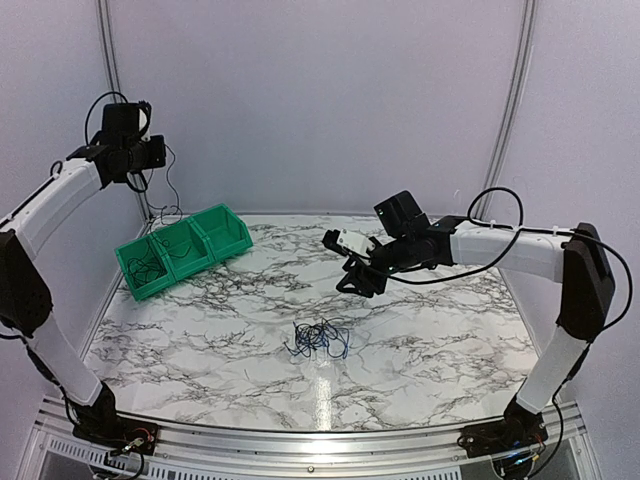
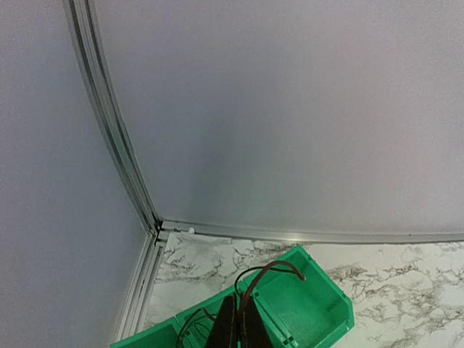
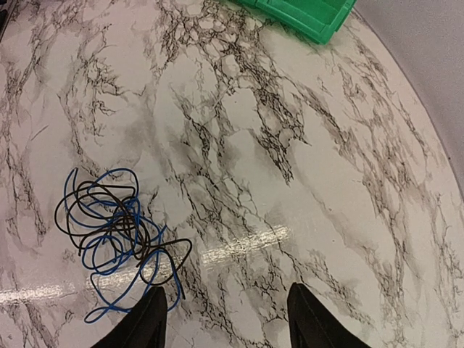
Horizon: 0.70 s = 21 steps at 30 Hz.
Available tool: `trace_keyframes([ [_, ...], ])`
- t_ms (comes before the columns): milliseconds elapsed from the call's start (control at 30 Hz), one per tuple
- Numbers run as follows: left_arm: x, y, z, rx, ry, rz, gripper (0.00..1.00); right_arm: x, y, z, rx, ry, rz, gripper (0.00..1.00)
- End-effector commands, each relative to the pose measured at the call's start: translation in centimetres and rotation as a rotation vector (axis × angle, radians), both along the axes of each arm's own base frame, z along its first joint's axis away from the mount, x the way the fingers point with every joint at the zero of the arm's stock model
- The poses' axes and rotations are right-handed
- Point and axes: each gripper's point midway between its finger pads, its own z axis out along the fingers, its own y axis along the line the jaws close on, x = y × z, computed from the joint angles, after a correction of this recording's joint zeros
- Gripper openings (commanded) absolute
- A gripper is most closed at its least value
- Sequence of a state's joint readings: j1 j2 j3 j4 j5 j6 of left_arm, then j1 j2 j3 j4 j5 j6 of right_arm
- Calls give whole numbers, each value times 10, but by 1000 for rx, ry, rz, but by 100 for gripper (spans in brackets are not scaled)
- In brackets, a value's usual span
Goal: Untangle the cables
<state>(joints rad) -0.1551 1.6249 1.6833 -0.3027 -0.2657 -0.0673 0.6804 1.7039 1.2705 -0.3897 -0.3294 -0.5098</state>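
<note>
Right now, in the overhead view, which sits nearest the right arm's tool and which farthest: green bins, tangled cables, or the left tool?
1. Tangled cables, lying close in front of the right tool.
2. Green bins, back left.
3. Left tool, raised at far left.

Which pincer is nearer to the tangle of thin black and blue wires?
Right. The right pincer hovers open just beyond the tangle; the left pincer is raised far away over the green plastic bins, shut on a thin dark wire.
</note>
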Motion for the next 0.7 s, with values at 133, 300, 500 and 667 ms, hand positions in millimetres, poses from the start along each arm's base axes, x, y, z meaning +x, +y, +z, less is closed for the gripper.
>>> trace_keyframes([
  [133,15,-11,-83,-58,102,-39,0,3,2,-13,-16,21,9,57],
  [300,25,-26,-114,-111,139,-96,0,3,2,-17,-25,29,10,57],
  [500,33,-24,-134,-118,171,-68,0,3,2,-21,-32,36,9,57],
  [667,22,0,-165,-52,249,60,0,3,2,-23,-37,38,12,57],
])
